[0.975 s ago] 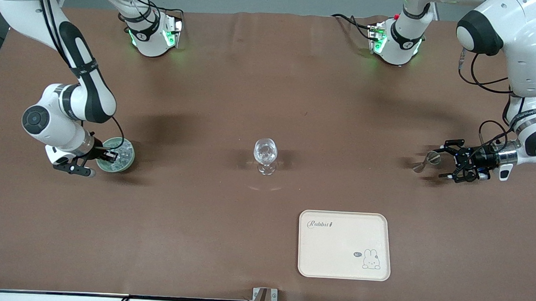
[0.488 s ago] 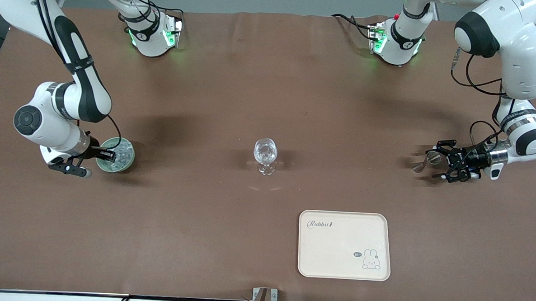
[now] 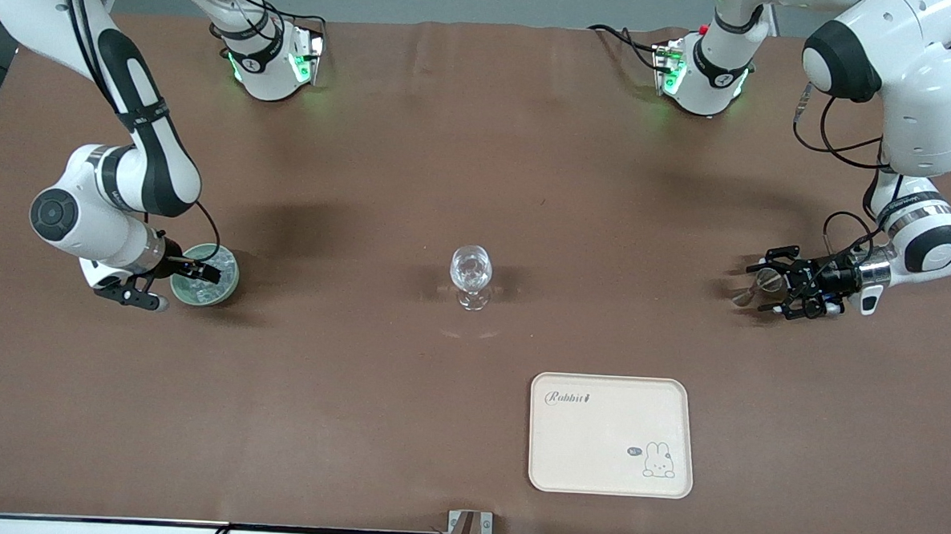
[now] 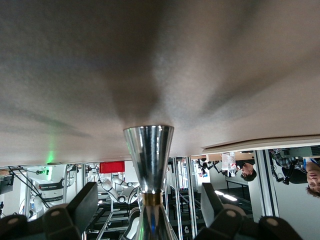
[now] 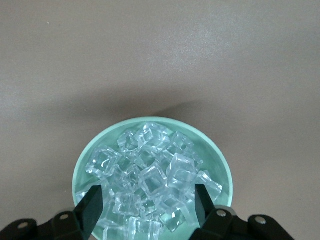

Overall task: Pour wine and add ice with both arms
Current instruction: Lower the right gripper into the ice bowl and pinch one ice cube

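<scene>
We see the shiny metal hourglass-shaped jigger [image 4: 149, 165] cut off by the left wrist picture's edge between the left claw's black fingers [image 4: 80, 210], while the right claw [image 3: 171, 284] covers part of the pale green round bowl's rim [image 3: 230, 280] in the front view.

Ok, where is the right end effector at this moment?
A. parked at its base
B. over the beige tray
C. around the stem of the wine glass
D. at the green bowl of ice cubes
D: the right end effector sits open at the green bowl, its fingers straddling the ice cubes.
</scene>
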Robot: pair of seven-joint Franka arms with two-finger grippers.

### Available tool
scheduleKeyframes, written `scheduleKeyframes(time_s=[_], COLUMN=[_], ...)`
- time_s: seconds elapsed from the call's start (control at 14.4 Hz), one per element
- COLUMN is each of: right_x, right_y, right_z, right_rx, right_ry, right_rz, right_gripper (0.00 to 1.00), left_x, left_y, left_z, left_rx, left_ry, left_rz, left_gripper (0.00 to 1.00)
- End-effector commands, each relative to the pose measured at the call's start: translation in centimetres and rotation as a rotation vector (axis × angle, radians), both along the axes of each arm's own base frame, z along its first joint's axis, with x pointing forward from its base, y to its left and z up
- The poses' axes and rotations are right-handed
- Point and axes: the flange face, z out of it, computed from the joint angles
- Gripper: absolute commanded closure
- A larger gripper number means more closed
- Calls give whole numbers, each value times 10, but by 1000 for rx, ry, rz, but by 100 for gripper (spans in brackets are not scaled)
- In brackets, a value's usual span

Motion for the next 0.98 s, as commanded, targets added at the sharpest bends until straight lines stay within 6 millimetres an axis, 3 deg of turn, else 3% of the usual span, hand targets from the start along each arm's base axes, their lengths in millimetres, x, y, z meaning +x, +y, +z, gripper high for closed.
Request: scheduleKeyframes(time_s=[0.0, 0.28, 0.49, 0.56, 0.77, 0.91], right_x=[-6, -11, -12, -12, -13, -12], right_y=[1, 2, 0, -1, -3, -3], right_z=[2, -14, -20, -21, -23, -22], right_rx=[11, 11, 10, 10, 10, 10], right_ry=[-7, -7, -9, -13, -15, -16], right_rz=[-7, -8, -10, -11, -12, -12], right_gripper=[25, 39, 41, 48, 92, 99], left_x=[7, 6, 6, 7, 8, 10], left_y=[0, 2, 3, 1, 0, -2], left_z=[8, 8, 7, 7, 7, 8], left_rx=[-8, -10, -17, -19, -19, -19], left_ry=[-6, 0, -7, -9, -9, -14], left_rz=[12, 21, 39, 41, 38, 39], left_gripper=[34, 39, 44, 44, 49, 49])
